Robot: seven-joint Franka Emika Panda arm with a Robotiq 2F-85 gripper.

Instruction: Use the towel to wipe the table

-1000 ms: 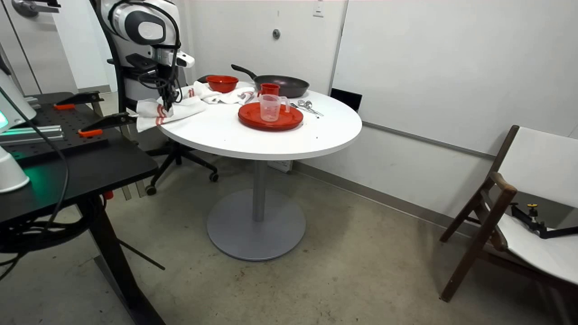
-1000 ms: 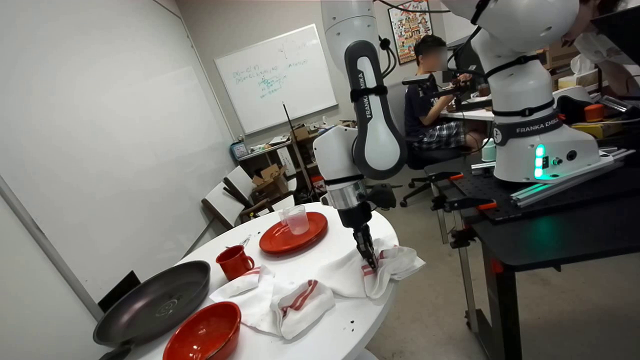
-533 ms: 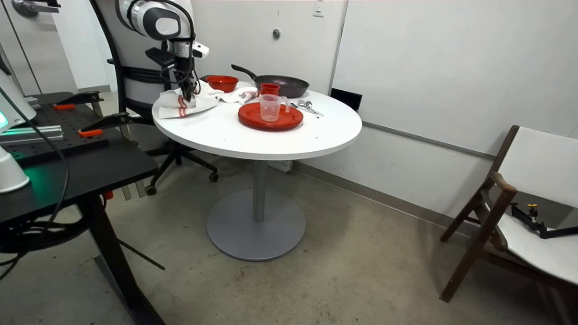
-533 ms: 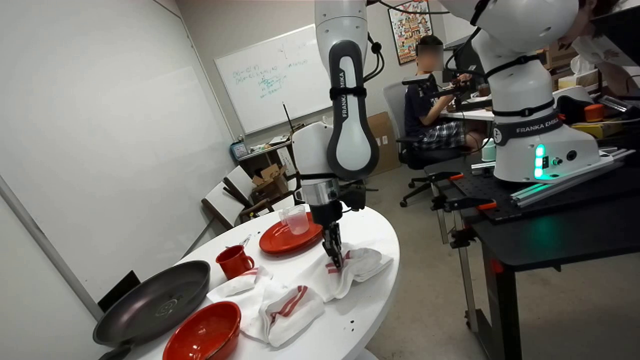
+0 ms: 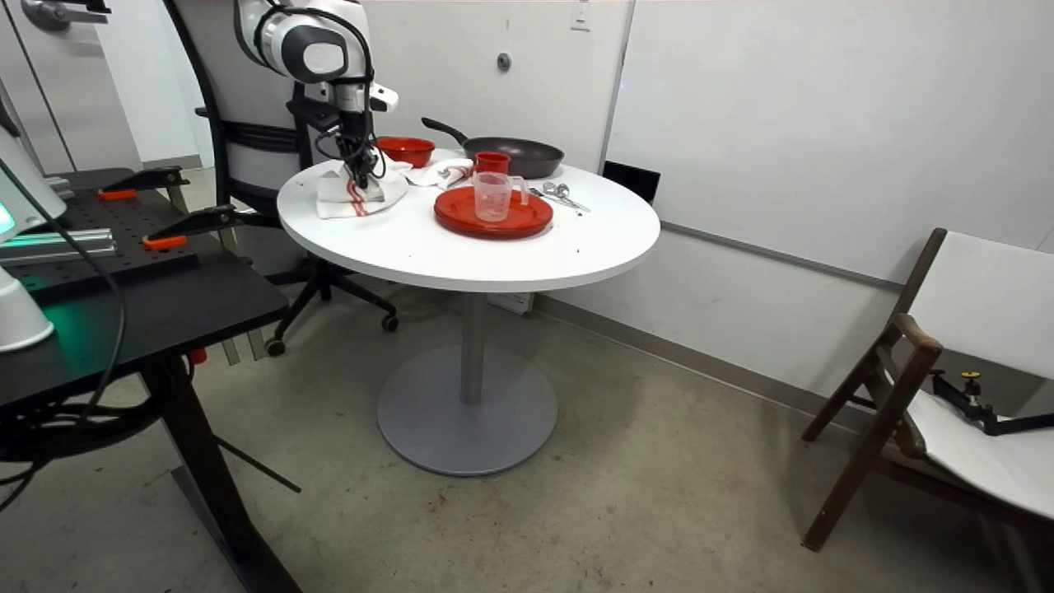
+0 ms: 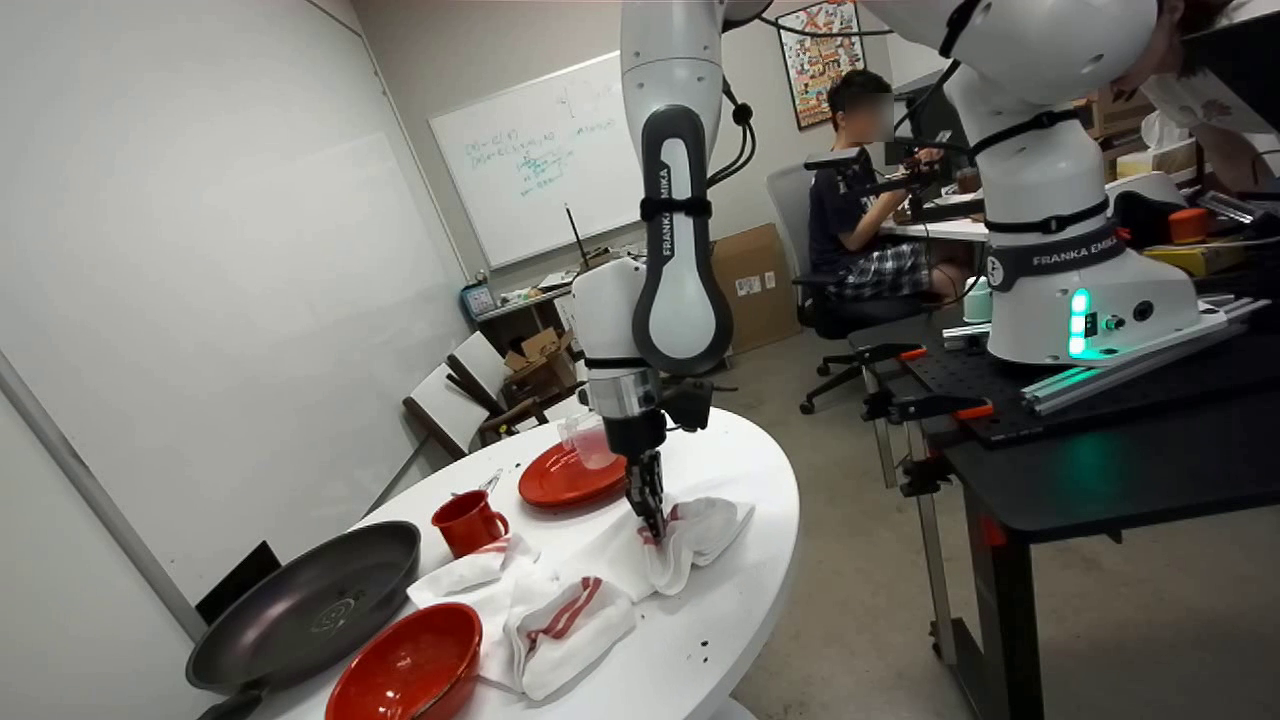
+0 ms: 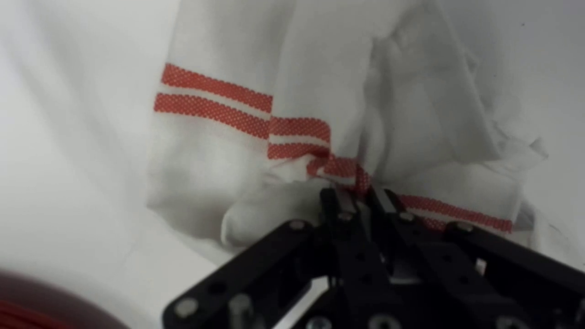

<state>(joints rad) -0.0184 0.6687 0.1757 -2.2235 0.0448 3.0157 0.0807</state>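
The towel is white with red double stripes and lies crumpled on the round white table (image 5: 494, 265). It shows in both exterior views (image 5: 336, 198) (image 6: 705, 540) and fills much of the wrist view (image 7: 219, 41). My gripper (image 7: 354, 194) points down, its fingers close together with a striped fold of towel pinched between them. The gripper also shows in both exterior views (image 5: 361, 183) (image 6: 655, 532), low at the table top. The towel trails from the gripper toward the red bowl and mug. Small dark specks (image 6: 705, 650) lie on the table near its edge.
Red plates (image 5: 454, 218) hold a clear measuring cup (image 5: 492, 199). A red mug (image 6: 465, 525), a red bowl (image 6: 410, 668), a black pan (image 6: 310, 610) and metal utensils (image 5: 564, 195) stand on the table. A black office chair (image 5: 263, 165) stands behind it.
My gripper has moved inward from the table's edge with the towel. The towel end that hung over the edge now lies on the table top, and the rest has shifted toward the bowl.
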